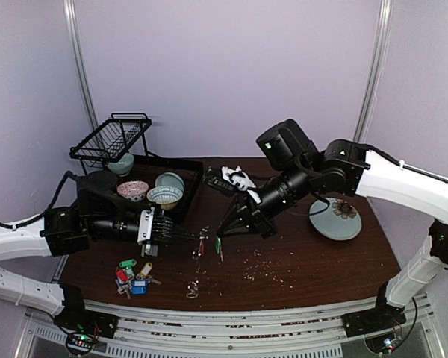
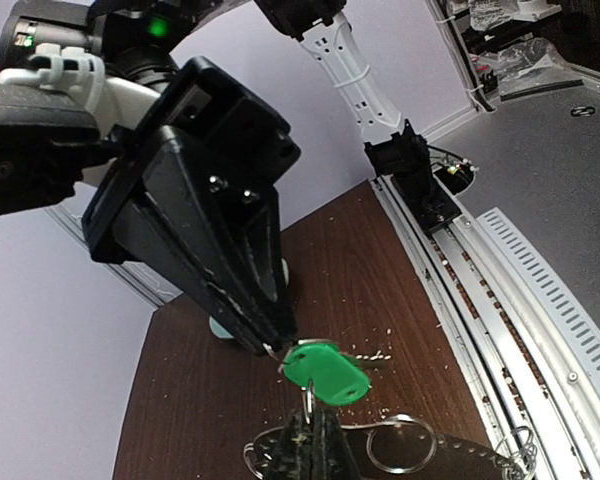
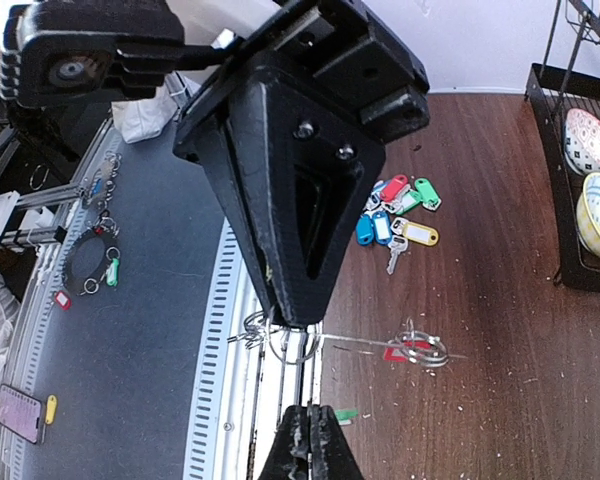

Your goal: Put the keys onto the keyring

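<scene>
Left tool, arm stretched level rightward, pinches the keyring; right tool, angled down, pinches green-tagged key.

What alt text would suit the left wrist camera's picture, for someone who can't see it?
A black wedge-shaped right gripper, shut, tips against a silver key with a green plastic tag above a dark brown wooden table. Just below, the shut left gripper pinches a silver-grey wire keyring.
</scene>
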Tool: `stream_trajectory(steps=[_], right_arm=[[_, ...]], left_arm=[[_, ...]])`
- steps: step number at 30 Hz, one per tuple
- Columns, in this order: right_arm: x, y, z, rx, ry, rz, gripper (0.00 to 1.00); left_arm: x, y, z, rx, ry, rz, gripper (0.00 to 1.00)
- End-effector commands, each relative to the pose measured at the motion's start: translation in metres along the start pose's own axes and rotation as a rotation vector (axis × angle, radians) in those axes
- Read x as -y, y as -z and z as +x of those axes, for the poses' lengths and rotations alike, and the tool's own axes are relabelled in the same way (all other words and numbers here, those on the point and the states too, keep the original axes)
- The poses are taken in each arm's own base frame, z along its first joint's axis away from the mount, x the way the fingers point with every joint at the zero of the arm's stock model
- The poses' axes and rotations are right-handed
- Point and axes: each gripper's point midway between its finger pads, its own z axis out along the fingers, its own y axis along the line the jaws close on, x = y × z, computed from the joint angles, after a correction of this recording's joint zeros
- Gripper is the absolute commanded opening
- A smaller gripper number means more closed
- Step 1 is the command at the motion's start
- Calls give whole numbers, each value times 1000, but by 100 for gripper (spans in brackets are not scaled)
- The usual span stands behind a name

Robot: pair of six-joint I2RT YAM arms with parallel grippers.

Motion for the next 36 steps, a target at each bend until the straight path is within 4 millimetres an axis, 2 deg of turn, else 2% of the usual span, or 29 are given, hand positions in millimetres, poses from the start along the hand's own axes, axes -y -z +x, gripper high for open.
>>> stream_trajectory(steps=[1,7,14,36], right_arm=[[-16,1,-6,-41,24,-90,0],[-18,-8,-7,-63,26,-78,0],[-22,-10,-2,-91,19,-95,0],[-25,-15,-12,-31,34,-125,0]], left_arm=[[0,3,-30,100,-42,47,0],[1,1,-30,101,-31,58,0],[1,2,-28,93,-35,45,0],[1,3,-29,98,-42,49,0]])
